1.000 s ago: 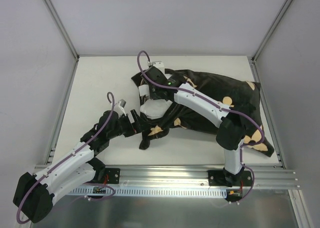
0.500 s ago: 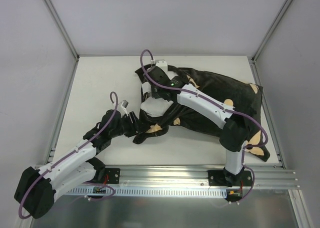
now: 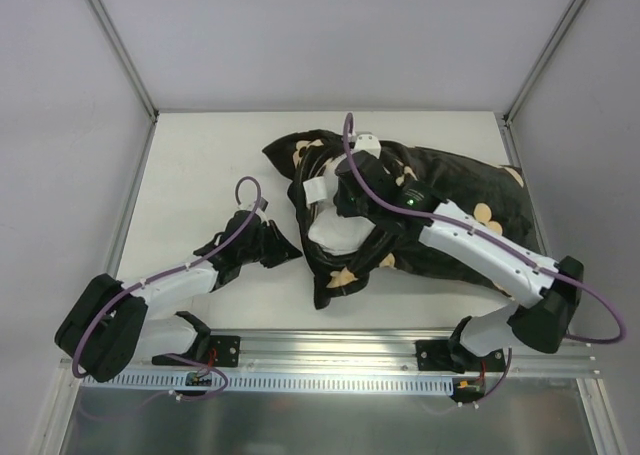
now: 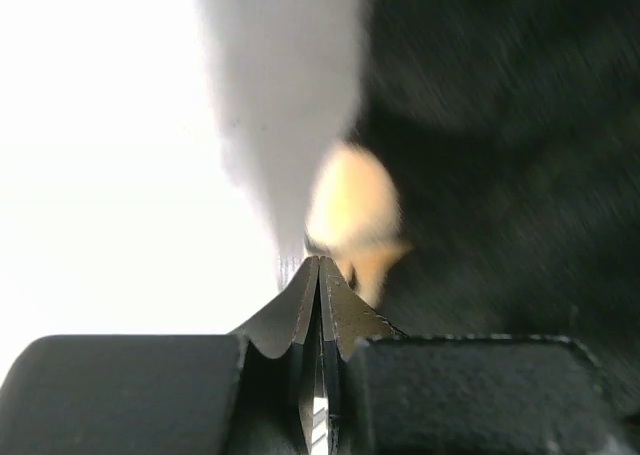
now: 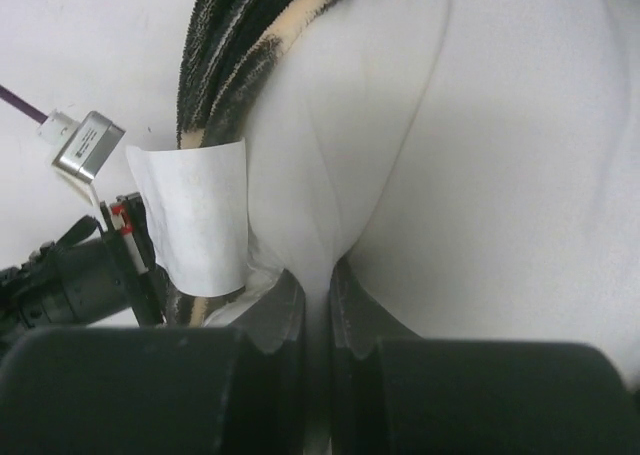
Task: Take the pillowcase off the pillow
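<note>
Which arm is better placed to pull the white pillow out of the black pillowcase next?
Probably right: the right pincer is shut on the pillow at the pillowcase opening. The left pincer is shut at the pillowcase edge; whether it holds fabric is unclear.

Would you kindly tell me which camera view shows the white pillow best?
The right wrist view: the pillow fills most of the frame, pinched by the right gripper. In the top view the pillowcase hides all but a small patch; the left wrist view shows none clearly.

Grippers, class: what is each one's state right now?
Left gripper: shut, nothing visibly held.
Right gripper: shut on the pillow.
</note>
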Robot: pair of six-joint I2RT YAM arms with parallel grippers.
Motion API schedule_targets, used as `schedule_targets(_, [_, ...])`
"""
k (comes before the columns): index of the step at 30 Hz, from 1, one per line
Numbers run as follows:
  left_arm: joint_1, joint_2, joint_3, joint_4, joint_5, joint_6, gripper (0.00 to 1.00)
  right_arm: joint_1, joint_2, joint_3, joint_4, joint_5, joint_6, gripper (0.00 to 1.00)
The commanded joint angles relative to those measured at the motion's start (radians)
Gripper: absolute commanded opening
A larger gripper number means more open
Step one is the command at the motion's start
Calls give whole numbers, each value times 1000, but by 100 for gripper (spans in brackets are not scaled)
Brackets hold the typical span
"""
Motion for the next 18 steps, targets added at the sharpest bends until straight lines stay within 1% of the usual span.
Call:
schedule_targets(1, [-9, -12, 7, 86, 19, -13, 0, -4, -136, -45, 74, 44, 26, 1])
schedule_targets(3, [-9, -49, -3, 80, 44, 10, 0, -4, -162, -55, 56, 53, 21, 1])
schedule_targets(4, [-9, -98, -3, 52, 50, 22, 0, -4, -164, -54, 49, 56, 15, 1])
schedule_targets(5, [-9, -126, -3, 38, 58, 37, 5, -4, -162, -48, 45, 61, 10, 1])
schedule_targets(6, [-10, -187, -3, 25, 77, 65, 14, -5, -156, -43, 37, 72, 7, 1])
schedule_targets(7, [-12, -215, -3, 9, 84, 80, 28, -5, -152, -37, 35, 75, 1, 1])
schedule_targets(8, [-15, -246, -3, -14, 88, 88, 52, -7, -142, -29, 32, 76, 0, 1])
schedule_targets(9, [-25, -273, -3, -23, 93, 103, 67, -10, -127, -16, 31, 75, -2, 1])
schedule_targets(10, [-33, -319, 0, -32, 93, 106, 74, -10, -119, -8, 32, 73, -3, 1])
schedule_targets(11, [-42, -335, 13, -47, 93, 114, 86, -11, -103, 1, 31, 72, -5, 1])
schedule_targets(12, [-67, -350, 20, -52, 88, 116, 90, -10, -93, 17, 31, 69, -5, 1])
schedule_targets(14, [-96, -341, 52, -54, 84, 119, 94, -11, -78, 30, 31, 61, -5, 1])
schedule_targets(16, [-159, -300, 82, -51, 66, 134, 94, -10, -55, 52, 32, 49, -2, 1])
schedule_targets(18, [-194, -246, 114, -34, 61, 142, 93, -10, -44, 64, 25, 44, -2, 1])
